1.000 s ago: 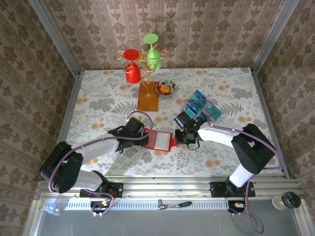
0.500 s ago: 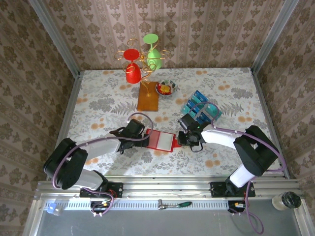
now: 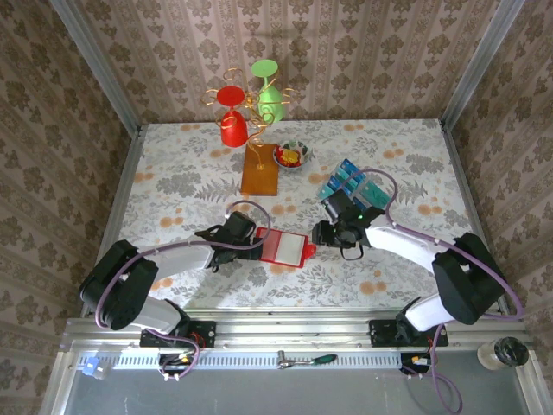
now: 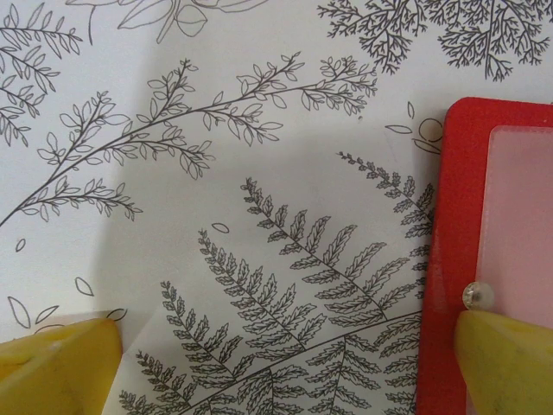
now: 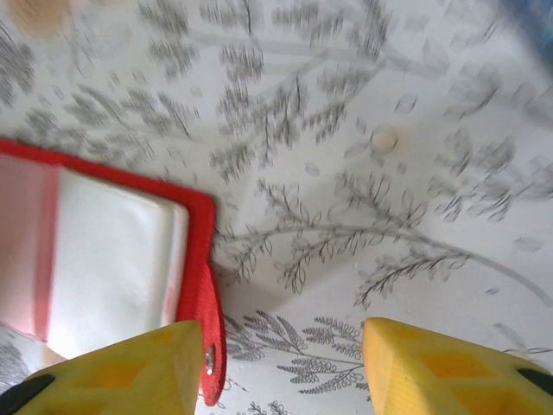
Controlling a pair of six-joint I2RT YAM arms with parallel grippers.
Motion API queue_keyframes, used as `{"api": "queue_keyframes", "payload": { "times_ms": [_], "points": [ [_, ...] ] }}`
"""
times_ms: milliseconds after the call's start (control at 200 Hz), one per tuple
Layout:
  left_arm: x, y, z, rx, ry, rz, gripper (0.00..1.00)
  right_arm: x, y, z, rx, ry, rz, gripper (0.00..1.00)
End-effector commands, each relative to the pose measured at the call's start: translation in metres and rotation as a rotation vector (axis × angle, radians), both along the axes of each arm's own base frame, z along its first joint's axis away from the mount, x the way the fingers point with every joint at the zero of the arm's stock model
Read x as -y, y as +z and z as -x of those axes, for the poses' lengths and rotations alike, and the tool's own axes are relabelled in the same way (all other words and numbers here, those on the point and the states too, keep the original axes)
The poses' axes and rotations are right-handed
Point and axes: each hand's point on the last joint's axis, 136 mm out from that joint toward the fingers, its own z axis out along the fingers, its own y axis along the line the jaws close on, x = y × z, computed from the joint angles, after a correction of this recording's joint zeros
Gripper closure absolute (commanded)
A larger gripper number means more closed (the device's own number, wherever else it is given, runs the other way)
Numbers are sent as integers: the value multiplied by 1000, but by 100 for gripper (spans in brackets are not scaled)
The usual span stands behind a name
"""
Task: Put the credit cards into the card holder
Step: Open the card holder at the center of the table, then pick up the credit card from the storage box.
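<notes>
The card holder lies open and flat on the floral tablecloth between my two grippers, its clear pockets facing up. My left gripper is open wide at the holder's left edge. In the left wrist view the left gripper has one fingertip over the card holder beside a snap stud. My right gripper is open at the holder's right edge. In the right wrist view the holder's red snap tab lies beside one finger of the right gripper. The teal-blue credit cards stand behind the right gripper.
A clear plastic rack holds the cards at the right. An orange stand base with a gold stand, a red cup and a green cup sits at the back, a small bowl beside it. Walls close three sides.
My right gripper has opened from nearly shut and let go of the holder's right edge; its arm swung out to the right. The left gripper has stayed open in place.
</notes>
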Motion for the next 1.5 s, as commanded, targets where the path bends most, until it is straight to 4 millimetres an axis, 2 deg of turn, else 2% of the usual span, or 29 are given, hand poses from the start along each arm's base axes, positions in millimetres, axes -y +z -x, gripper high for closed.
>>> {"api": "queue_keyframes", "payload": {
  "times_ms": [0, 25, 45, 85, 185, 310, 330, 470, 615, 900, 1220, 1495],
  "points": [
    [-2, -2, 6, -19, 9, 2, 0, 23, 33, -17, 106, -8, 104, 47],
    [-2, 1, 6, -15, 7, 5, 0, 27, 37, -21, 128, -8, 136, 47],
    [-1, 3, 5, -12, 4, 6, 0, 31, 50, -25, 172, -15, 147, 47],
    [0, 7, 4, -5, 3, 12, 0, 39, 59, -31, 208, -19, 189, 46],
    [3, 19, 0, 16, -4, 24, 0, 49, 67, -30, 186, 48, 243, 47],
    [8, 32, -4, 35, -13, 39, 0, 64, 69, -38, 160, 49, 258, 49],
    [9, 34, -4, 37, -15, 43, 0, 66, 61, -40, 134, 50, 276, 49],
    [14, 45, -8, 53, -26, 60, 0, 82, 50, -50, 79, 44, 363, 53],
    [16, 52, -10, 63, -30, 73, 0, 90, 35, -58, 34, 60, 446, 57],
    [17, 56, -10, 70, -32, 83, 0, 104, 21, -69, 7, 71, 575, 59],
    [19, 56, -11, 75, -30, 91, 0, 97, -1, -71, -37, 106, 566, 62],
    [19, 55, -12, 73, -29, 92, 0, 92, -4, -66, -49, 138, 533, 74]
  ]
}}
